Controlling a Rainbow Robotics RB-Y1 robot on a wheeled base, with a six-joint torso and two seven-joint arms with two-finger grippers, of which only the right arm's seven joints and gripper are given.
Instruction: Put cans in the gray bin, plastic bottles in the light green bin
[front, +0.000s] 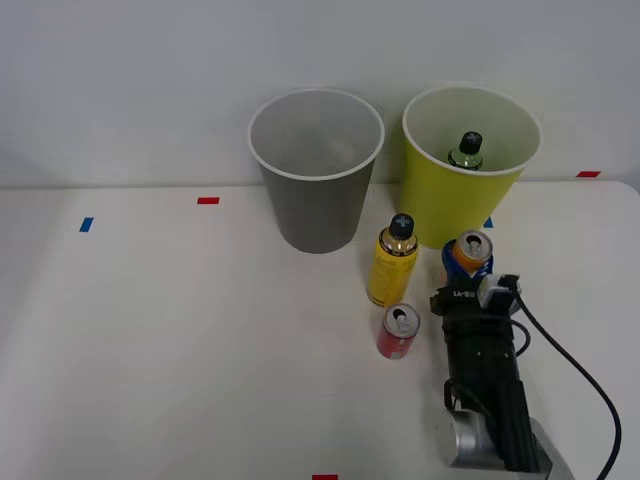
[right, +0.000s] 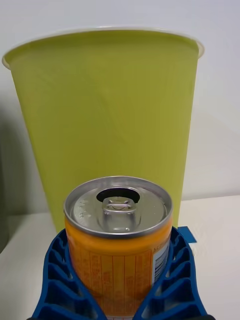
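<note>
A white table (front: 150, 340) dotted with small red and blue tape marks (front: 208, 200) meets a plain pale wall (front: 120, 80), with the gray bin (front: 316, 190) and the light green bin (front: 462, 205) standing side by side at the back, a dark green bottle (front: 466, 150) inside the green one. The right gripper (front: 468, 268) has its blue ribbed fingers (right: 172, 285) clamped around the orange can (right: 118, 240) just in front of the green bin. To the can's left stand the yellow bottle (front: 392, 262) and, nearer the robot, the red can (front: 398, 331).
</note>
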